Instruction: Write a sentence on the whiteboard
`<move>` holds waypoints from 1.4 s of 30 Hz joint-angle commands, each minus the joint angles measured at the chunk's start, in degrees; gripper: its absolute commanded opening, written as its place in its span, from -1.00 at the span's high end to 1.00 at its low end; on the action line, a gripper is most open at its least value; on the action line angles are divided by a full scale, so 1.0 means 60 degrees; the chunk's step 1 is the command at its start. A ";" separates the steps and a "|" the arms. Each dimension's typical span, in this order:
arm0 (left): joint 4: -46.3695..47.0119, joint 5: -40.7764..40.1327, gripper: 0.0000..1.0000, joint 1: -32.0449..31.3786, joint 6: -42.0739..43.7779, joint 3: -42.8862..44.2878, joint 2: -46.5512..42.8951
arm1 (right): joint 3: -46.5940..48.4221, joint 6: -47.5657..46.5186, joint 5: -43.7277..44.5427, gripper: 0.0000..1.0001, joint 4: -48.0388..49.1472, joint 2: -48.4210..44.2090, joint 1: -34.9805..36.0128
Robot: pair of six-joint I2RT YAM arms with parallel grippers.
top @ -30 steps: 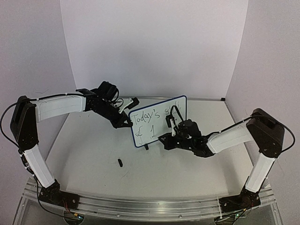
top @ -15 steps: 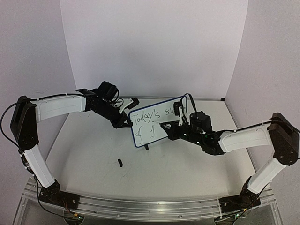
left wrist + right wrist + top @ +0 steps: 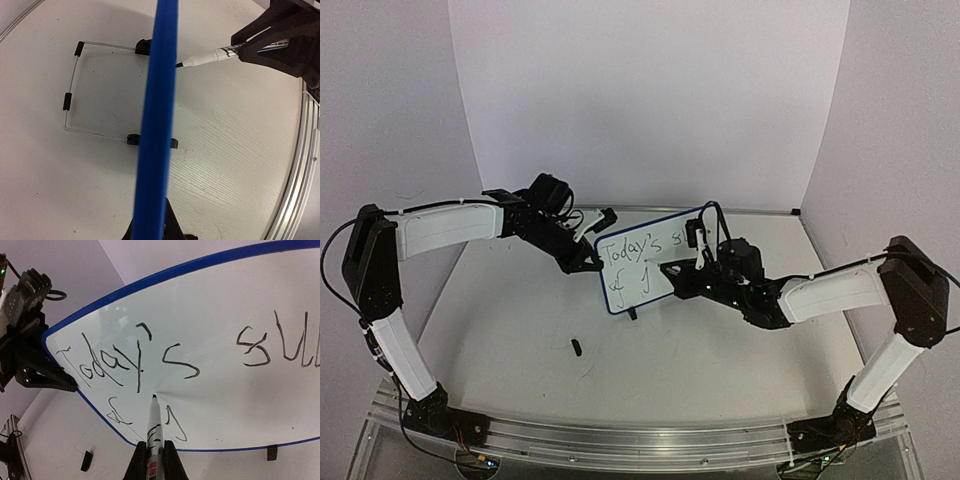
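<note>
- Blue-rimmed whiteboard [image 3: 630, 266], toward the table's [image 3: 520, 330] far edge; left gripper [image 3: 594, 262] clamps its left rim.
- Right gripper [image 3: 152, 464] pinches marker [image 3: 154, 425], tip seemingly touching under the first line of the sentence [image 3: 125, 362].

Soft even light, fisheye wrist views

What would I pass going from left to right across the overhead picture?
left arm → left gripper → whiteboard → right arm. The right gripper and its marker overlap the whiteboard, so I left them out.
</note>
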 commanded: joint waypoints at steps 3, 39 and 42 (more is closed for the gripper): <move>-0.0678 -0.0905 1.00 -0.0056 0.0420 -0.0105 0.0591 | 0.0482 -0.0108 0.0320 1.00 0.0161 0.0259 0.0025; -0.0681 -0.0934 1.00 -0.0061 0.0423 -0.0105 0.0532 | -0.0138 0.0125 0.0680 1.00 0.0175 0.0368 -0.0207; -0.0677 -0.0933 1.00 -0.0064 0.0421 -0.0105 0.0537 | -0.0060 0.0092 0.0677 1.00 0.0231 0.0365 -0.0216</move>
